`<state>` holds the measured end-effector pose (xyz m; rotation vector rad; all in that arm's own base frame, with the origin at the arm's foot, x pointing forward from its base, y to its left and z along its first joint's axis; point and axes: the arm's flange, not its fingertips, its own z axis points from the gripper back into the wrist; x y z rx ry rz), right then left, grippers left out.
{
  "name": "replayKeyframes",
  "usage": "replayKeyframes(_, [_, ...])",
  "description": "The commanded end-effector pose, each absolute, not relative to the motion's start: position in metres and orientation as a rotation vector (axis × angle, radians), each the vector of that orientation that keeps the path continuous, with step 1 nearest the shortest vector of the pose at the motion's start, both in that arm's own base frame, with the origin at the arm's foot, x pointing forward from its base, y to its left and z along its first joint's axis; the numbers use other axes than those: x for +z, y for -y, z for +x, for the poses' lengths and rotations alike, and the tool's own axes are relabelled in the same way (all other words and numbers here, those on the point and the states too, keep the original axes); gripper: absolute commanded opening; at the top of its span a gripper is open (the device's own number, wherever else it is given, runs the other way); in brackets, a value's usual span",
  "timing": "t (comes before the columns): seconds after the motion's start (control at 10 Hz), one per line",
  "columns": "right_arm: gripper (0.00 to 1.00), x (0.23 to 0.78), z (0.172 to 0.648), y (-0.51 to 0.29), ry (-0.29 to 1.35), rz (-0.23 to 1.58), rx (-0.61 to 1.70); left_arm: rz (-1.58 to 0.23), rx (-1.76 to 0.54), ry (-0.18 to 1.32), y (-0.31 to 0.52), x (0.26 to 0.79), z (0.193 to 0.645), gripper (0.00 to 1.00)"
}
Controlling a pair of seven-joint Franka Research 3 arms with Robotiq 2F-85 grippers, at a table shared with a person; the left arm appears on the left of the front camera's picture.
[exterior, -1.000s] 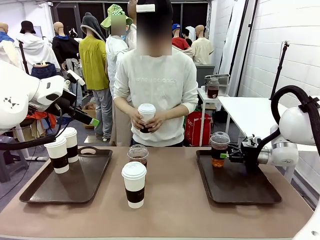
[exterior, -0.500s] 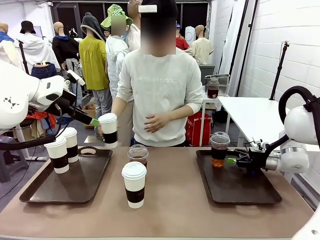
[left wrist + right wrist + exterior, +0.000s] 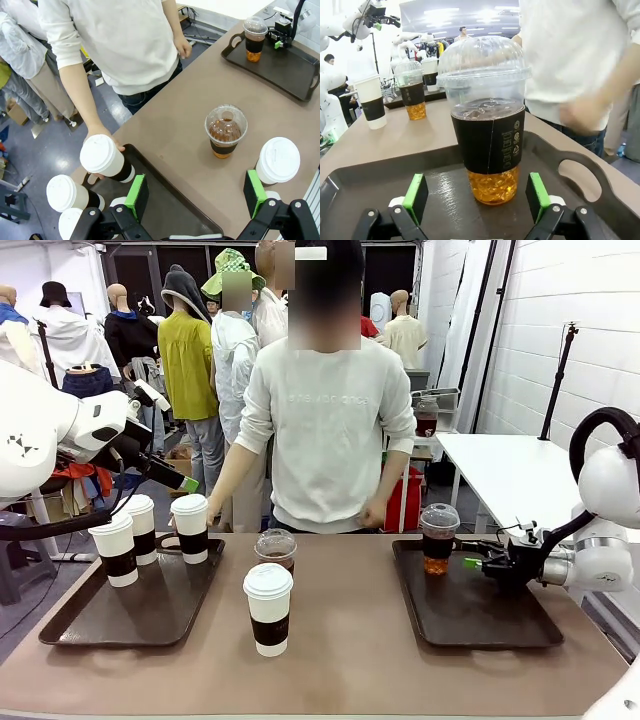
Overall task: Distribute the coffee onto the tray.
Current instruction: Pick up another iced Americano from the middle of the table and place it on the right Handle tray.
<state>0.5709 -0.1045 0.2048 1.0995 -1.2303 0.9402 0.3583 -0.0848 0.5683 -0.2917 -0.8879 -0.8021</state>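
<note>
1. A person's hand [image 3: 99, 134] grips a white paper cup [image 3: 190, 528] at the left tray's [image 3: 160, 610] far edge, beside two more lidded cups [image 3: 118, 550]. From the front, the hand is mostly hidden.
2. A second white cup [image 3: 269, 608] partly screens a clear dome-lidded cup [image 3: 276, 543] mid-tabletop [image 3: 350, 650].
3. Another clear cup [image 3: 439, 538] stands on the right tray [image 3: 490, 620], with the right gripper [image 3: 468, 563] spread wide just beside it.
4. The left gripper [image 3: 195, 195] hangs wide and empty.

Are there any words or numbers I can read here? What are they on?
Nothing reads clearly.
Gold print on the black sleeve of the clear cup: sideways and too blurred to read.
Pale lettering across the person's sweatshirt: too faint to read.
</note>
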Motion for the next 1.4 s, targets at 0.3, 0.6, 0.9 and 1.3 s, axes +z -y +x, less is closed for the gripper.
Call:
replayKeyframes(0.3, [1.00,0.203,0.574,0.105,1.223,1.102,0.939,-0.297,-0.804,0.880,0.084,0.568,0.357,1.00])
replayKeyframes(0.6, [1.00,0.203,0.571,0.104,1.228,1.102,0.939,-0.297,-0.804,0.880,0.084,0.568,0.357,1.00])
replayKeyframes(0.9, [1.00,0.223,0.536,0.103,1.256,1.083,0.964,-0.297,-0.804,0.880,0.084,0.568,0.357,1.00])
replayKeyframes(1.3, [1.00,0.242,0.493,0.092,1.253,1.114,0.997,-0.297,-0.804,0.880,0.084,0.568,0.357,1.00])
